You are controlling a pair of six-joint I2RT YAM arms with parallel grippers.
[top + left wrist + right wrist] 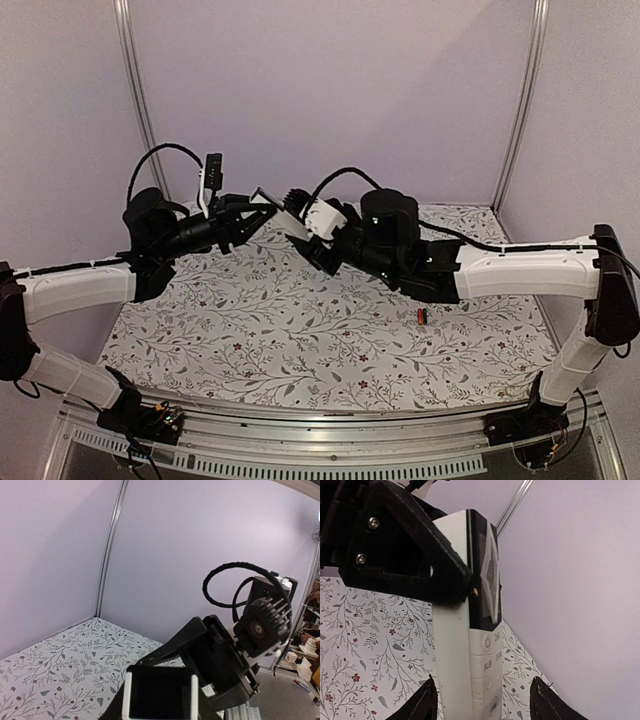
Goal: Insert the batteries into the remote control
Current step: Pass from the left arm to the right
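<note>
Left hand (252,210) pinching remote control (452,645) aloft, apparently steadying it for partner. Right hand (482,700) spread, straddling it; contact unclear. One battery (422,316) on counter (300,330), not yet loaded.

Slim white plastic remote control (452,645) — body smooth, satin. Its front panel is black and glossy and catches reflections; the moulded buttons are the same white plastic.
Black plastic finger (415,575) of the left gripper (262,207): matt, fine ridges along its edges, two bright metal screws (371,523) set in.
White arm shells (520,268) — smooth plastic, slight sheen.
Black cable (206,586): braided sleeve, rough.
Floral-printed table cover (300,330): matt; cloth or paper not determinable.
Rail (330,430) along the table's near edge: bare silver metal, dull sheen.
</note>
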